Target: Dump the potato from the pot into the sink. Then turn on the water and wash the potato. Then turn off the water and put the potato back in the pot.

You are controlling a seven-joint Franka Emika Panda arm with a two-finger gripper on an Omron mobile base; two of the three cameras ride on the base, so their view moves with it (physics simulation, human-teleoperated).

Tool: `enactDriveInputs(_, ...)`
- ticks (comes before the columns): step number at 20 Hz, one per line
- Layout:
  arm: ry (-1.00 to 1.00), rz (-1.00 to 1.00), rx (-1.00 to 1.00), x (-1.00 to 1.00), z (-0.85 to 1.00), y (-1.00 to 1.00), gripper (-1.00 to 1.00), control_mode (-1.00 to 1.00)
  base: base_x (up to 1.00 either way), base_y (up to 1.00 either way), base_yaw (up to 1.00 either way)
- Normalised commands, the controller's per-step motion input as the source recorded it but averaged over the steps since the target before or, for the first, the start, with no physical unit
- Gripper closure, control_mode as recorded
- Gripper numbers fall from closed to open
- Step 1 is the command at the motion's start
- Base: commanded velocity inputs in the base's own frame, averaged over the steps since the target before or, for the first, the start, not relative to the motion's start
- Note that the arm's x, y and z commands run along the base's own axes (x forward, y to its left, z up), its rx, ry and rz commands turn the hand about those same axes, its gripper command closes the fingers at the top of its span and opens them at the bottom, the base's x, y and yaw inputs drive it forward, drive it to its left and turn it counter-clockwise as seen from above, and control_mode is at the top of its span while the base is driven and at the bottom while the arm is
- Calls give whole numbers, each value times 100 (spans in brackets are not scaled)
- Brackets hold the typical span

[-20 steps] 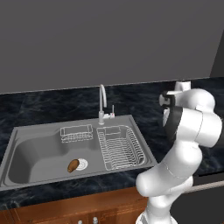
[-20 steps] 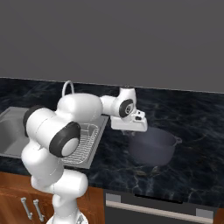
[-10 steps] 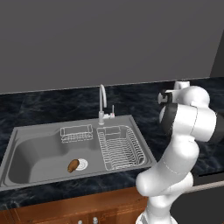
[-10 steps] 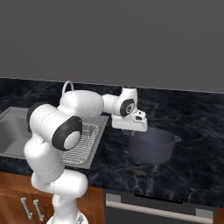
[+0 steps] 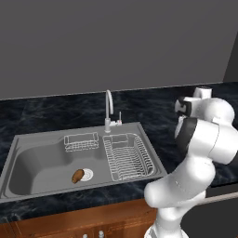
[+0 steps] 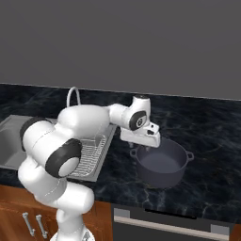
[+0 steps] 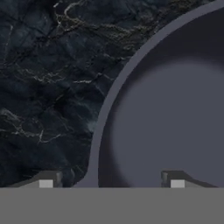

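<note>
The potato [image 5: 78, 175] lies on the floor of the sink [image 5: 42, 162], touching the left side of the white drain [image 5: 87, 174]. The dark blue-grey pot [image 6: 162, 162] stands upright on the black counter to the right of the sink, and its inside looks bare. My gripper [image 6: 145, 145] hangs over the pot's left rim. In the hand view the gripper [image 7: 111, 181] is open, with the pot's rim [image 7: 103, 127] running up between the two fingertips; one tip is over the counter, the other over the pot's inside. No water runs from the faucet [image 5: 109, 104].
A wire dish rack [image 5: 128, 155] fills the sink's right part and a small wire basket [image 5: 81, 142] hangs at its back. Dark marble counter [image 6: 207, 141] stretches right of the pot. Wooden cabinet fronts [image 6: 19, 207] and an oven front [image 6: 164, 221] lie below.
The hand has dropped slightly toward the pot's left rim and the arm's elbow has swung a little. The potato stays where it was, but the pot has moved down and toward the front, and now stands on the counter.
</note>
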Motion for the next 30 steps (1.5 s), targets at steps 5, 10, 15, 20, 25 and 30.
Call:
enactDriveInputs(5,-20,-9,0,-37,55,34,-100,-100,0,0,0)
enactDriveInputs(10,-31,-8,-4,-11,100,58,-100,-100,0,0,0)
enactDriveInputs(15,-21,-3,-1,-1,79,64,-100,-100,0,0,0)
enactDriveInputs(20,-12,0,4,8,21,61,-100,-100,0,0,0)
enactDriveInputs(25,-14,0,5,23,0,49,-100,-100,0,0,0)
enactDriveInputs(30,-12,1,4,28,0,50,-100,-100,0,0,0)
